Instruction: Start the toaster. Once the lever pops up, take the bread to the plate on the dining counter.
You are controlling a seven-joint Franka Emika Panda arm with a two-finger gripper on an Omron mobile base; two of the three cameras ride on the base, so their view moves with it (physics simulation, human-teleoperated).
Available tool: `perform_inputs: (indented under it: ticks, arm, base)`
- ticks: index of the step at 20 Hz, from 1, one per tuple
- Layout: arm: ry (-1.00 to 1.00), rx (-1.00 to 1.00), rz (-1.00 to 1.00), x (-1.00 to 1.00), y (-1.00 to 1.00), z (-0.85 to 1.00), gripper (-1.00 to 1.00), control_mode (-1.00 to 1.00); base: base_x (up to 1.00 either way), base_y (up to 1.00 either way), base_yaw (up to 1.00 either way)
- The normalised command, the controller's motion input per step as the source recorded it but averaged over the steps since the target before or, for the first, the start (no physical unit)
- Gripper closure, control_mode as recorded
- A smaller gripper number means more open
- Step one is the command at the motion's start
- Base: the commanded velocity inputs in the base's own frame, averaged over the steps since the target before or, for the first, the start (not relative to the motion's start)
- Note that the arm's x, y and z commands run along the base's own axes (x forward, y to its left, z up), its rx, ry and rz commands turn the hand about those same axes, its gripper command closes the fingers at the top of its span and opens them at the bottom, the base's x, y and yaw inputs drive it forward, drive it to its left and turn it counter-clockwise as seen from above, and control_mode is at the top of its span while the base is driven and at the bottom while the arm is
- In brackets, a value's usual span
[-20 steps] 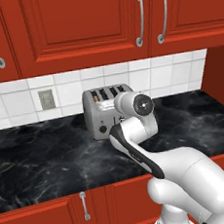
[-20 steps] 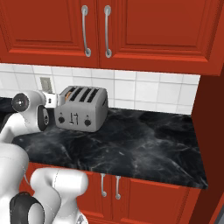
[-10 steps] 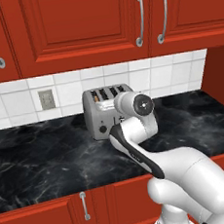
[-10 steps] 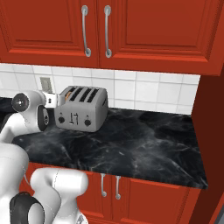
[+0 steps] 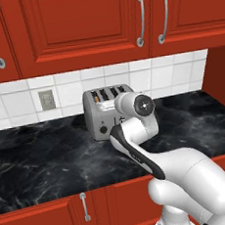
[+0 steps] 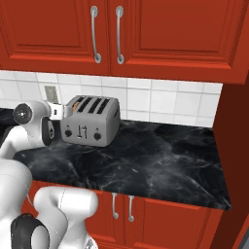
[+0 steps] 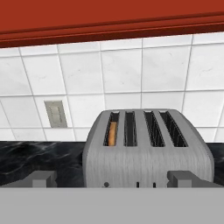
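The hand (image 7: 112,180) is spread wide, holding nothing, its fingertips (image 7: 43,179) level with the toaster (image 7: 146,148) just in front. The toaster sits on the black marble surface (image 6: 155,160) against the white tiled wall (image 7: 144,74). The bread (image 7: 112,133) stands in its leftmost slot.

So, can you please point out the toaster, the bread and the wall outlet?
toaster (image 6: 92,127): right base view, on its grey front face.
bread (image 7: 112,133): hand view, on the tan slice in the leftmost slot.
outlet (image 7: 55,113): hand view, on the middle of its plate.
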Motion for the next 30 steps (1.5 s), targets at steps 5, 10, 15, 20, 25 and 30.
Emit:
perform_inputs:
  ticks: [5,10,15,20,25,30]
  arm:
    - [0.00,0.00,0.00,0.00,0.00,0.00,-1.00,-1.00]
    - [0.00,0.00,0.00,0.00,0.00,0.00,-1.00,-1.00]
    - [0.00,0.00,0.00,0.00,0.00,0.00,-1.00,-1.00]
    - [0.00,0.00,0.00,0.00,0.00,0.00,-1.00,-1.00]
    - [0.00,0.00,0.00,0.00,0.00,0.00,-1.00,-1.00]
    - [0.00,0.00,0.00,0.00,0.00,0.00,-1.00,-1.00]
  base:
    - [0.00,0.00,0.00]
    - [0.00,0.00,0.00]
    - [0.00,0.00,0.00]
    - [0.00,0.00,0.00]
    - [0.00,0.00,0.00]
    - [0.00,0.00,0.00]
